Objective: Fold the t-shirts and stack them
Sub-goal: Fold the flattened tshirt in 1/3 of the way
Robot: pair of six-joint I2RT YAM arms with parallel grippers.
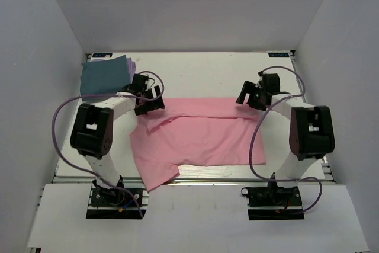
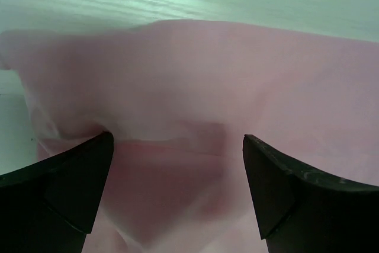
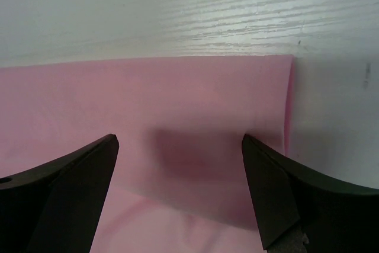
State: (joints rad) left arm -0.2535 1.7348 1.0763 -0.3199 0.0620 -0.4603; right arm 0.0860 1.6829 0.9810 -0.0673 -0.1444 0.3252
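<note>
while the pink shirt (image 1: 201,137) lies spread, far edge folded over, the left gripper (image 2: 177,141) hangs released above its far left corner, the right gripper (image 3: 179,140) released above its far right; the teal shirt (image 1: 103,76) sits folded beyond the left corner.

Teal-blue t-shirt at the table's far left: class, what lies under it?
A sliver of pale lavender t-shirt pokes out past the right edge of the teal-blue t-shirt, seemingly from underneath. The rest of it is covered.
</note>
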